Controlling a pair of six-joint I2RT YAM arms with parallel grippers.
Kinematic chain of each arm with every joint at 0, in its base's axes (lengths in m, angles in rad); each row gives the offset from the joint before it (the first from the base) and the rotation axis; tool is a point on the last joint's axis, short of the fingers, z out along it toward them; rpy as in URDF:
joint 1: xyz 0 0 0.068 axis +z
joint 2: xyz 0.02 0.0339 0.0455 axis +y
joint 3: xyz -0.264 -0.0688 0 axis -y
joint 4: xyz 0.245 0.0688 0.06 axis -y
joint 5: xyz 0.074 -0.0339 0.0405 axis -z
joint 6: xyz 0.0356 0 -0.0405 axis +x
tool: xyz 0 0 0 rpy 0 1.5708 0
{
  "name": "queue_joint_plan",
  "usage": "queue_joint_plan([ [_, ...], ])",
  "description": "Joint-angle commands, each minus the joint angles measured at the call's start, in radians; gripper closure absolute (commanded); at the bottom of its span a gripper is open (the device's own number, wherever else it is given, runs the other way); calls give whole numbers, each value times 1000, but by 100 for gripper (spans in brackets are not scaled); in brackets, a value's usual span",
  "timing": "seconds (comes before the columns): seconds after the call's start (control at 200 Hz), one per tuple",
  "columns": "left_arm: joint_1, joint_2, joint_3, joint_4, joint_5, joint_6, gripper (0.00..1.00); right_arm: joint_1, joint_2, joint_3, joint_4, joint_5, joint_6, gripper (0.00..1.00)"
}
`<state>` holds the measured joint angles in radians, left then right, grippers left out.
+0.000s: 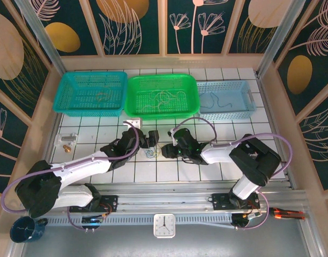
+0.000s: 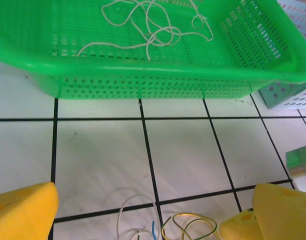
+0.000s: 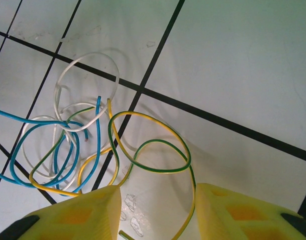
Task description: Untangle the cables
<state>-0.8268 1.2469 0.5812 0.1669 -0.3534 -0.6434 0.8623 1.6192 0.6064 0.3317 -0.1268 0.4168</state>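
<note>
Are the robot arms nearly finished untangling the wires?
Not yet. Some wires already lie in baskets: cream-white wires in the green basket, one tan wire in the teal basket. In hand: the right fingers straddle a yellow-green wire loop, not yet pinching. Still to do: the white, blue and yellow-green tangle on the tiles.

Green basket (image 2: 143, 85); cables (image 2: 154, 39) (cream) inside

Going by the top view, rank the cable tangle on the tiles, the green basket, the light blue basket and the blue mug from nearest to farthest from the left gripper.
From the left gripper:
1. Cable tangle, on the tiles right beside it.
2. Green basket, just behind it at the back.
3. Light blue basket, back right.
4. Blue mug, near left corner.
</note>
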Motion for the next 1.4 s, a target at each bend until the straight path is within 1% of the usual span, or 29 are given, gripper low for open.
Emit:
queue_joint_plan([
  [0.0,-4,18,45,-10,-31,57,1,12,13,33,-12,22,-15,61],
  [0.03,-5,23,49,-11,-30,60,1,12,12,33,-14,24,-15,64],
  [0.075,-4,29,53,-9,-30,64,1,12,11,35,-17,26,-16,71],
  [0.115,-3,34,55,-6,-34,66,1,12,9,38,-22,27,-16,78],
  [0.175,-4,39,59,-5,-52,70,1,11,6,44,-33,30,-20,92],
  [0.22,-4,38,62,-9,-78,59,1,12,-4,51,-44,30,-23,100],
  [0.375,5,65,101,-64,-114,39,1,6,-54,78,-84,29,-37,100],
  [0.46,7,76,108,-56,-97,69,1,-4,-88,99,-106,7,-43,100],
  [0.681,12,60,93,-18,-11,93,1,-58,-181,135,-125,-91,-35,100],
  [0.891,28,-6,11,84,66,85,1,-141,-251,132,-69,-215,31,100],
  [1.151,40,-97,-102,234,165,146,1,-206,-277,129,5,-334,105,100],
  [1.271,41,-107,-119,265,231,193,1,-213,-277,133,33,-372,133,100],
  [1.391,40,-107,-136,314,323,240,1,-215,-273,139,62,-394,162,100],
])
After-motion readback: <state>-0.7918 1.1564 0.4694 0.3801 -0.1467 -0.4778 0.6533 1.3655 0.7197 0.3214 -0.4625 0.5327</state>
